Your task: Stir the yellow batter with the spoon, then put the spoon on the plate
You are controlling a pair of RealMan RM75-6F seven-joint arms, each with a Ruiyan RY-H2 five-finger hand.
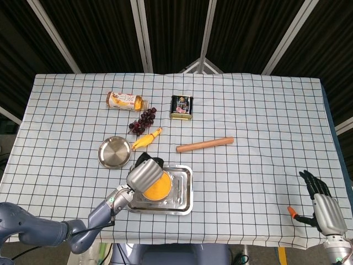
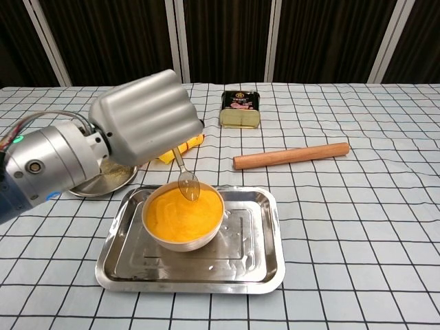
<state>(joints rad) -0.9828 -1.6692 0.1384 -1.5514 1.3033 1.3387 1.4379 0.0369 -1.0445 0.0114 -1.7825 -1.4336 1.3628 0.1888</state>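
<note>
The left hand (image 2: pixel 146 117) is clamped on the spoon (image 2: pixel 185 177), holding its handle from above so the scoop hangs down over the rear edge of the bowl (image 2: pixel 183 215) — a steep angle that suits lifting out rather than stirring. The scoop sits just above the yellow batter (image 2: pixel 184 205), at or barely touching its surface; I cannot tell which. The bowl stands in the left part of a steel tray (image 2: pixel 256 256), whose raised rim would catch any drips.

The plate (image 1: pixel 114 152) lies just beyond the tray's far left corner, near the hand, so the carry looks short — up over the bowl's rim, then left and back. In the chest view the hand hides most of the plate. The yellow rubber chicken (image 1: pixel 146 139) and the grapes (image 1: pixel 142 121) lie close behind it, limiting room on that side.

The right hand (image 1: pixel 322 207) rests near the table's front right edge, fingers apart and empty, well apart from everything.
</note>
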